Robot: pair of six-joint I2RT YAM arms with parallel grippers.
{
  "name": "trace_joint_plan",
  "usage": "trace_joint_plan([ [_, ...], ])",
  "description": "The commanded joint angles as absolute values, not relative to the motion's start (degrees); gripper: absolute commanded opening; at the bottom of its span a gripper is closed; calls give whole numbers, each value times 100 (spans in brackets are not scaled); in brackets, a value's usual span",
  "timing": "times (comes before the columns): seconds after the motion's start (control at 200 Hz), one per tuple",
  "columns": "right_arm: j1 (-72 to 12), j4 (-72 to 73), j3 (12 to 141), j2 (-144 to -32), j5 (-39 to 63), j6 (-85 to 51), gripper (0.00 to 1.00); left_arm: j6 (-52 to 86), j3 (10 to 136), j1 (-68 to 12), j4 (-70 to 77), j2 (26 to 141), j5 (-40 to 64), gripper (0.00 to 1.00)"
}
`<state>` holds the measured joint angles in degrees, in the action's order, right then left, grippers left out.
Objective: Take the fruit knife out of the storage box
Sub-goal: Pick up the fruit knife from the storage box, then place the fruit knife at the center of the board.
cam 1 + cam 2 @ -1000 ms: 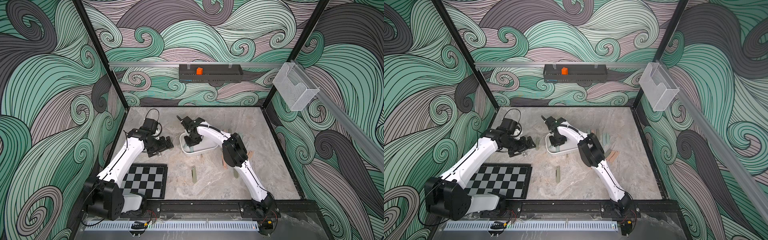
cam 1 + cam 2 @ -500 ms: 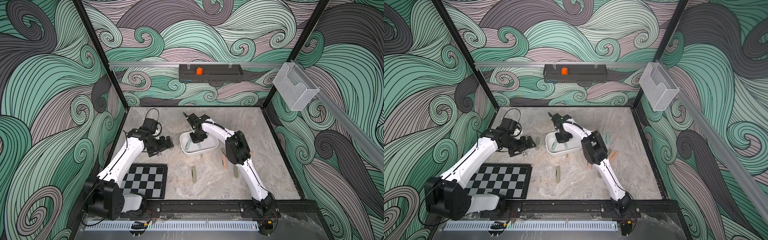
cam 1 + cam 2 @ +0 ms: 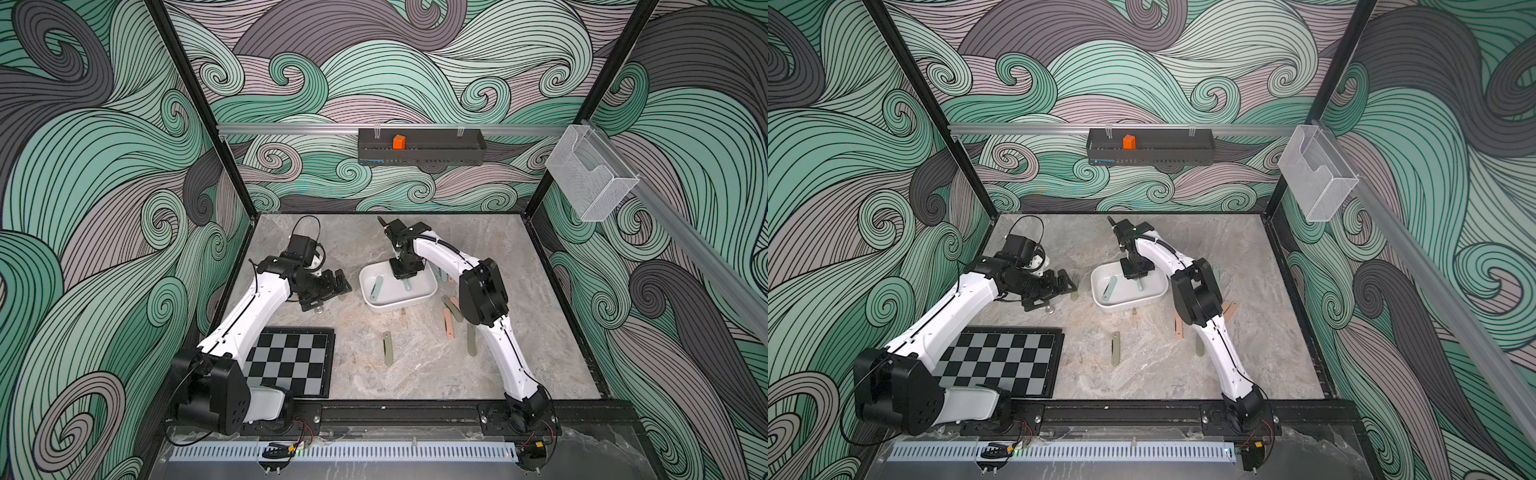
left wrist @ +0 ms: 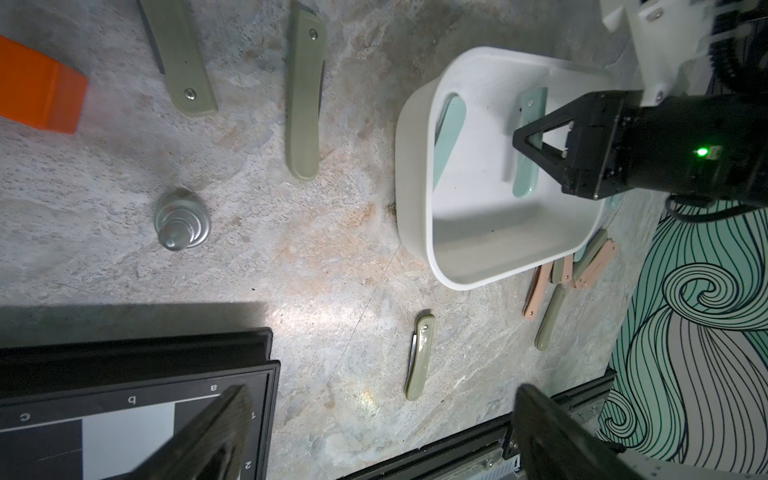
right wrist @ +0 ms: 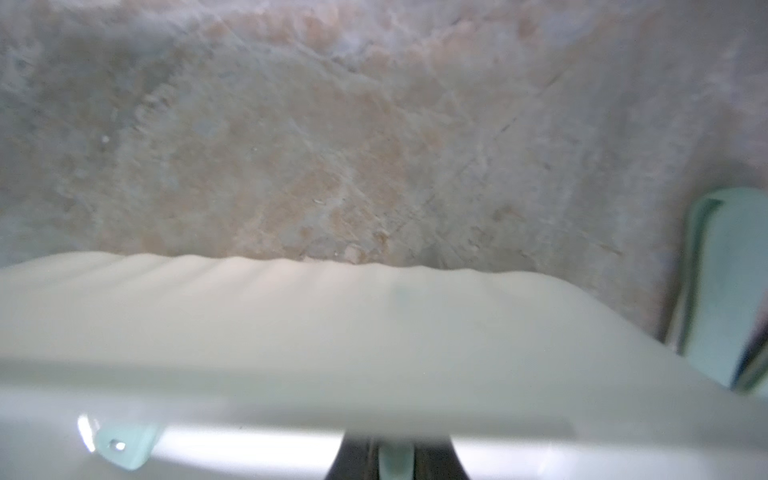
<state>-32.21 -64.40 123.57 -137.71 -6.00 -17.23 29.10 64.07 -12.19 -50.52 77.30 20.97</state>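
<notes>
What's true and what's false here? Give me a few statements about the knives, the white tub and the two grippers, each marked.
1. The right gripper is shut on a mint-green folding knife inside the white rounded plastic storage box. True.
2. The left gripper holds a knife. False: it is open and empty.
3. A second mint-green folding knife lies in the box. True.
4. The orange block sits on the black-and-grey chessboard. False: it sits in the long black wall tray.
</notes>
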Motion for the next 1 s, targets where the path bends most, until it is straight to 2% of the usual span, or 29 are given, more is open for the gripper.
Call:
trace_joint_plan([
  [0.0, -3063, -6591, 12024, -12901, -686, -1906, 0, 2833, 6739, -1354, -5064, 7813, 2150, 99],
  [0.275, -3011, -5932, 9946, -11111, -442, -2313, 0, 2733, 7064, -2209, -5135, 7765, 1765, 99],
  [0.54, -3197, -4621, 6965, -9297, 215, -3207, 0, 2960, 6597, -3059, -4789, 7699, 1568, 99],
  [0.755, -3415, -4179, 5764, -8911, 262, -3583, 0, 3166, 6117, -3331, -4582, 7569, 1535, 99],
  [0.92, -3428, -4002, 5404, -8989, 263, -3634, 0, 3096, 6170, -3357, -4739, 7507, 1437, 99],
  [0.996, -3428, -3982, 5338, -9069, 228, -3613, 3, 3089, 6179, -3362, -4773, 7494, 1424, 99],
])
